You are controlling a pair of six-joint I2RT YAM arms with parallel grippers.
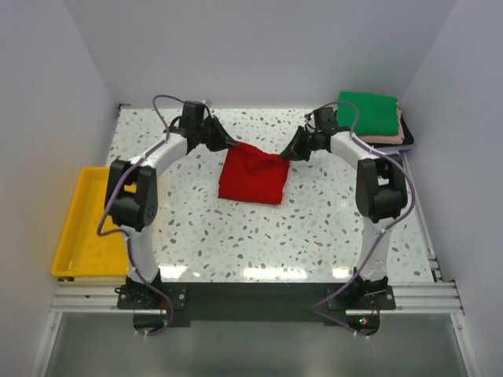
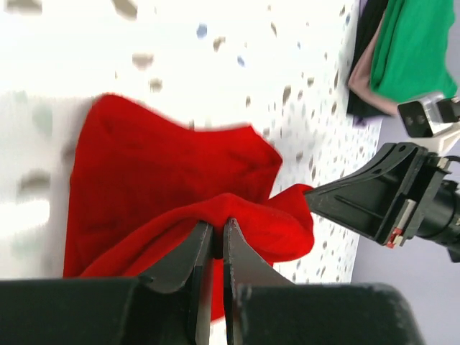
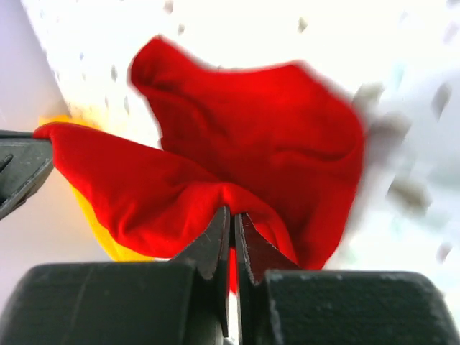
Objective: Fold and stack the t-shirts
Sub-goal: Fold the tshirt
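We see the red shirt [image 1: 251,177] centred on the table [image 1: 314,232], its far corners pinched tight by the left gripper [image 1: 233,145] and right gripper [image 1: 285,155]. Folded shirts [image 1: 369,116], green on top, sit stacked far right; a yellow tray [image 1: 75,236] lies left.

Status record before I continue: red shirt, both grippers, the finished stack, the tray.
red t-shirt: centre of table, far edge lifted, near part lying flat
left gripper: shut on the shirt's far left corner
right gripper: shut on the shirt's far right corner
folded stack: far right corner, green on top, pink and dark layers below
yellow tray: left table edge, beside the left arm
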